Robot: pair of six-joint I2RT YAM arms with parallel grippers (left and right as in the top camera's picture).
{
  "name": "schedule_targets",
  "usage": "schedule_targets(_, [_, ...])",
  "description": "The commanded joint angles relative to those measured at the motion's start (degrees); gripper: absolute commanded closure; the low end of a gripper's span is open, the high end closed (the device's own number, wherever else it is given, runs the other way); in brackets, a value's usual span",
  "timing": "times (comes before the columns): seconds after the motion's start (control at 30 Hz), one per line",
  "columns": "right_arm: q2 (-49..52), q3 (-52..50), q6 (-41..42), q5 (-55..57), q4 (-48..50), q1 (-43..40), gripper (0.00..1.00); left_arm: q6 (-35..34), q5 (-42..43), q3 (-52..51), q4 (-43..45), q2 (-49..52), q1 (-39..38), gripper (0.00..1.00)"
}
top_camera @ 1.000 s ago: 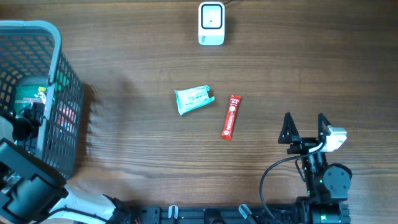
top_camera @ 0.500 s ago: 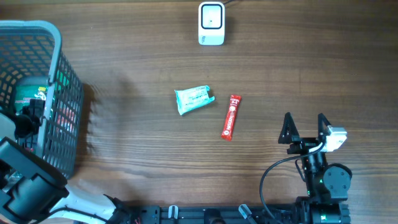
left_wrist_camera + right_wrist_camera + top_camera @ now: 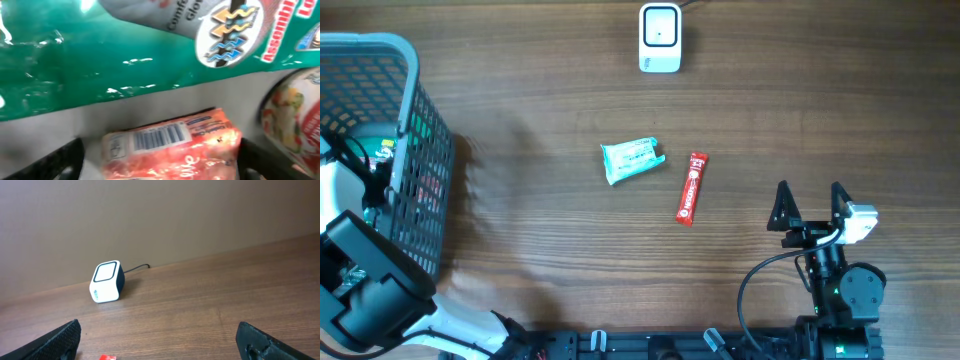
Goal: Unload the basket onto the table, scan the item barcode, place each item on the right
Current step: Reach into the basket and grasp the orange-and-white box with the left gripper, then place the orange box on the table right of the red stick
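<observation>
Since a second ago the left arm [image 3: 360, 270] has swung across the near-left corner of the tabletop [image 3: 540, 250] and sunk deeper into the basket [image 3: 417, 100] at the left edge, while the right arm and all that lies on the wood have stayed put. From the left wrist, the left pincer [image 3: 160, 159] stands wide, one dark finger on either side of a red-orange packet [image 3: 200, 137] on the basket floor. A sliver of gap shows on one side; whether the other finger already touches I cannot tell. The packet's barcode [image 3: 157, 137] faces the camera, a crinkled green bag [image 3: 100, 65] lies just beyond it and a tin [image 3: 295, 115] just beside it. The step in hand looks to be the pick. To do it well, the fingers should sink past the packet's top and close on its short ends, not on the green bag's edge, and squeeze gently, since the wrapper looks soft and may buckle. The barcode face should stay clear of the fingers, because the scanner [image 3: 660, 38] at the middle of the far edge needs that face turned to its window. The lift should go straight up, clear of the basket's rim. The right pincer [image 3: 810, 195] hangs wide and empty by the near-right corner; a teal packet [image 3: 632, 160] and a red stick [image 3: 691, 188] lie mid-tabletop.
</observation>
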Motion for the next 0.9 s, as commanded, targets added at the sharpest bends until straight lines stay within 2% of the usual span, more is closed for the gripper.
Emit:
schedule_targets(0.0, [-0.46, -0.07, -0.50, 0.57, 0.13, 0.35, 0.00, 0.00, -2.27, -0.98, -0.50, 0.85, -0.04, 0.20])
schedule_targets(0.03, [-0.46, -0.07, -0.52, 0.57, 0.13, 0.35, 0.00, 0.22, -2.56, -0.98, -0.50, 0.85, -0.04, 0.27])
schedule_targets(0.1, [-0.46, -0.07, -0.50, 0.57, 0.13, 0.35, 0.00, 0.44, -3.32, -0.72, -0.57, 0.83, -0.04, 0.32])
schedule_targets(0.17, [-0.46, -0.07, -0.52, 0.57, 0.13, 0.35, 0.01, 0.42, -3.30, 0.57, -1.66, 0.81, -0.04, 0.35])
schedule_targets(0.27, [-0.46, -0.07, -0.52, 0.57, 0.13, 0.35, 0.00, 1.05, -3.30, 7.61, -7.85, 0.66, 0.13, 0.34])
schedule_targets(0.37, [-0.46, -0.07, -0.52, 0.57, 0.13, 0.35, 0.00, 1.07, -3.32, 21.29, -18.73, 0.59, 0.44, 0.34])
schedule_targets(0.63, [-0.46, -0.07, -0.55, 0.57, 0.13, 0.35, 0.00, 1.05, -3.26, 67.95, -48.61, -1.77, -0.22, 0.34])
schedule_targets(0.67, [-0.46, -0.07, -0.52, 0.57, 0.13, 0.35, 0.01, 2.60, -2.32, 71.28, -49.90, -3.34, -1.20, 0.34])
schedule_targets(0.77, [-0.46, -0.07, -0.52, 0.57, 0.13, 0.35, 0.00, 3.41, -0.26, 71.52, -49.88, -9.75, -7.13, 0.34])
schedule_targets(0.87, [-0.46, -0.07, -0.52, 0.59, 0.13, 0.35, 0.00, 2.67, -0.31, 71.52, -49.88, -13.11, -20.94, 0.34])
